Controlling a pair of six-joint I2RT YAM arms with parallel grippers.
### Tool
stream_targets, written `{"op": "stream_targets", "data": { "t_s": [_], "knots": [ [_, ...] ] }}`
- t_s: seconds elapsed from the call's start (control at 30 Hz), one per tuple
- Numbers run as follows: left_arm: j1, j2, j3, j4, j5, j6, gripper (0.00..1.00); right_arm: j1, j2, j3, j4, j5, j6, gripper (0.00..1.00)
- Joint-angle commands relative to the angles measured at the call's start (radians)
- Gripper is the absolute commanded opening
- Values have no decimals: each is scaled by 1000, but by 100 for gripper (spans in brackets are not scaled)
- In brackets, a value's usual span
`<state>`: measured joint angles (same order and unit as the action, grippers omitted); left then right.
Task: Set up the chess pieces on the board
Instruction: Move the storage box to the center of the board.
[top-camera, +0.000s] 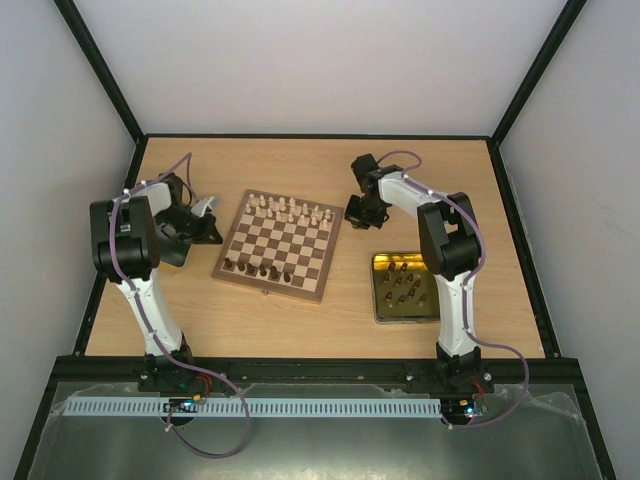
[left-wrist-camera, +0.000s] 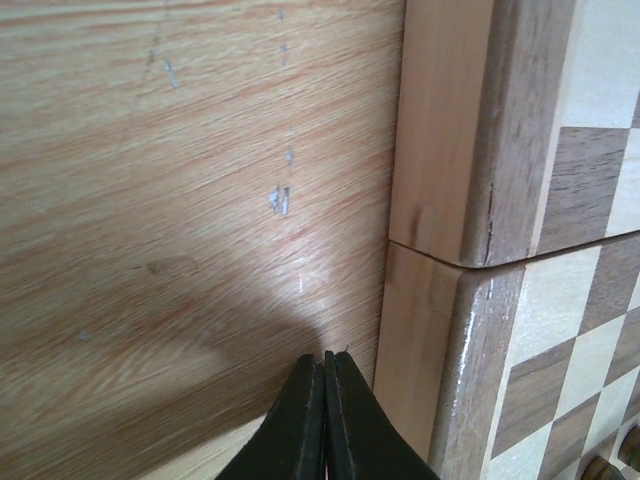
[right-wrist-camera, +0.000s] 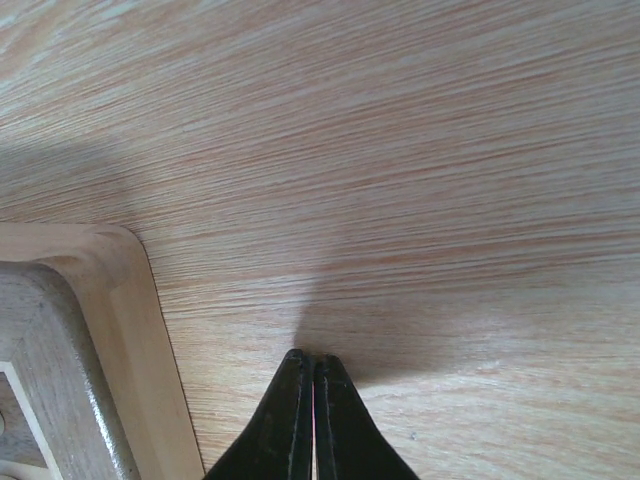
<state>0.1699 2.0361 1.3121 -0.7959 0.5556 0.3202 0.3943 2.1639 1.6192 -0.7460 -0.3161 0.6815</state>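
Top external view: the bench (top-camera: 300, 320) carries the board (top-camera: 283, 240), with a gold tray (top-camera: 378, 312) to the board's right. Cream chess pieces (top-camera: 290, 208) stand on its far rows and dark ones on its near row; more lie in the tray. They look tiny, light, smooth and tippy, so pinch each at the waist. The left arm's fingers (left-wrist-camera: 300, 420), beside the board's left edge, and the right arm's fingers (right-wrist-camera: 285, 420), off its far right corner, are pressed together, empty.
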Motion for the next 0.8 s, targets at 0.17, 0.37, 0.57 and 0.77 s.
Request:
{"op": "stream_targets", "data": {
  "t_s": [0.17, 0.37, 0.57, 0.77],
  "knots": [
    [27, 24, 27, -52, -79, 32, 2, 11, -21, -16, 7, 11, 10, 2],
    [45, 29, 49, -66, -82, 45, 2, 12, -23, -14, 2, 10, 8, 2],
    [51, 30, 72, -76, -84, 49, 2, 14, -28, -27, 5, 11, 7, 2],
    [57, 30, 87, -81, -92, 54, 2, 15, -33, -33, 11, 11, 9, 2]
  ]
}}
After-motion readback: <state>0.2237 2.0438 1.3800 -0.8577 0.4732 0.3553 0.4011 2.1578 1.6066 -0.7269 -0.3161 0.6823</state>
